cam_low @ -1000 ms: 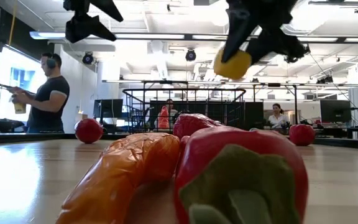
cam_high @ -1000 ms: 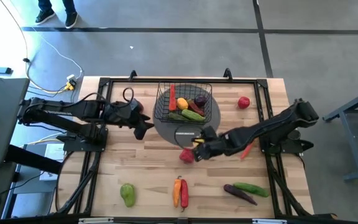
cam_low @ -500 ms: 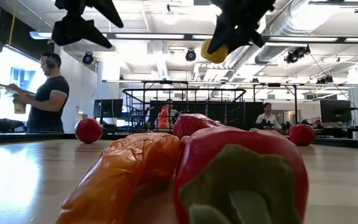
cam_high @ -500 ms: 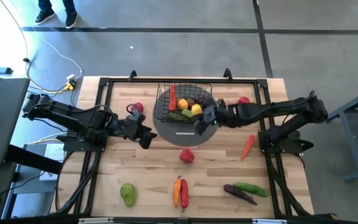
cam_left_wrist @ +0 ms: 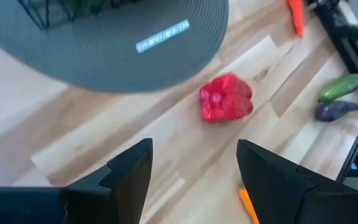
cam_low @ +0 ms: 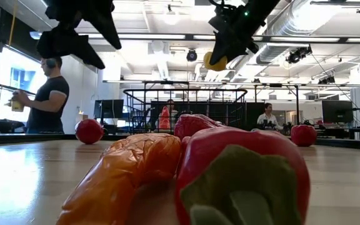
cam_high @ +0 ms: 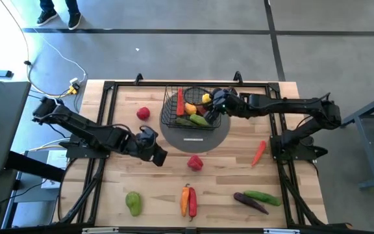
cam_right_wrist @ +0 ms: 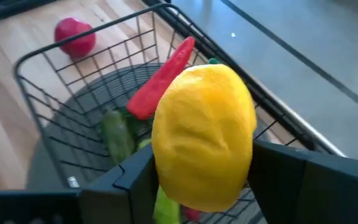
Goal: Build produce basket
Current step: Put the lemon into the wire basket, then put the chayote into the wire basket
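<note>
The black wire basket [cam_high: 190, 107] stands on a round grey mat [cam_high: 193, 133] at the table's far middle. It holds a red chili [cam_right_wrist: 163, 78], a green cucumber [cam_right_wrist: 117, 134] and more produce. My right gripper [cam_high: 210, 104] hovers over the basket's far right part, opening around a yellow lemon [cam_high: 206, 99]. My left gripper [cam_high: 159, 156] is open, above the table just left of a red pepper [cam_high: 195, 162], which shows ahead of its fingers [cam_left_wrist: 225, 98]. A red tomato [cam_high: 143, 113] lies left of the basket. My right gripper still holds the yellow lemon [cam_right_wrist: 204, 137] between its two fingers, one on each side of its belly [cam_right_wrist: 166, 155]. The fingers reach in from the table's right, slanting down. The lemon is lifted clear, above the basket's rim [cam_low: 216, 61].
A red chili [cam_high: 258, 153] lies right of the mat. Near the front edge lie a green pear [cam_high: 133, 202], an orange and a red pepper [cam_high: 187, 200], a green cucumber [cam_high: 261, 195] and a purple eggplant [cam_high: 249, 203]. Black frame rails [cam_high: 102, 162] run along both sides.
My right gripper has carried the lemon up from the table's middle, beside the red pepper, toward the far edge, until it hangs over the basket. My left gripper has moved from beside the red tomato toward the near edge and right, toward the red pepper.
</note>
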Available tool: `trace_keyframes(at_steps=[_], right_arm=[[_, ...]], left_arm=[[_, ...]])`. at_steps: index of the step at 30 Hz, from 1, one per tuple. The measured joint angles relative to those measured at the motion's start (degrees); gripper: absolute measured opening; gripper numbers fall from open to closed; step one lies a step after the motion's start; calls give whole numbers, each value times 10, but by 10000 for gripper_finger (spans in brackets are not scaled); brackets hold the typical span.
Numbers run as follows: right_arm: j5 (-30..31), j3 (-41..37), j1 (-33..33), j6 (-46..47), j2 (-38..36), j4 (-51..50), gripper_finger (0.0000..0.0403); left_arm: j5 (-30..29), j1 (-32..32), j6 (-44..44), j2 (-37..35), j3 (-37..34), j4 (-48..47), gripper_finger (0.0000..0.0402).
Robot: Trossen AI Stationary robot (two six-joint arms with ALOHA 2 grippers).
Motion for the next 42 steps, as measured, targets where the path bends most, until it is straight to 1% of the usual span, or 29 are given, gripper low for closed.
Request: trace_keyframes(at_steps=[4, 7, 11, 16, 18, 21, 25, 28, 30, 34, 40, 42], right_arm=[[-6, 0, -18, -28, 0, 0, 225], [-6, 0, -28, -31, 0, 0, 238], [-6, 0, -38, -18, 0, 3, 240], [-13, 0, -41, -10, 0, 8, 240], [-15, 0, -41, -5, 0, 8, 240], [-32, 0, -41, -6, 0, 8, 240], [-52, 0, -41, -4, 1, 8, 240], [-54, 0, -40, 1, 1, 8, 240], [-55, 0, -40, 14, 1, 8, 240], [-56, 0, -40, 36, 1, 8, 240], [-58, 0, -40, 61, 1, 8, 240], [-58, 0, -40, 61, 1, 8, 240]], left_arm=[[-4, -25, -21, 15, 0, 20, 223], [-4, -41, -25, 25, 0, 56, 223], [-8, -54, -47, 40, 0, 104, 221], [-8, -69, -83, 58, 0, 145, 208], [-7, -75, -87, 66, 0, 176, 203], [-8, -84, -87, 67, 0, 210, 200], [-13, -90, -87, 67, 0, 228, 200], [-12, -99, -88, 67, 0, 227, 200], [3, -107, -98, 67, 0, 218, 200], [34, -128, -132, 67, 0, 174, 200], [105, -163, -192, 67, 0, 99, 200], [109, -177, -212, 67, 0, 79, 200]])
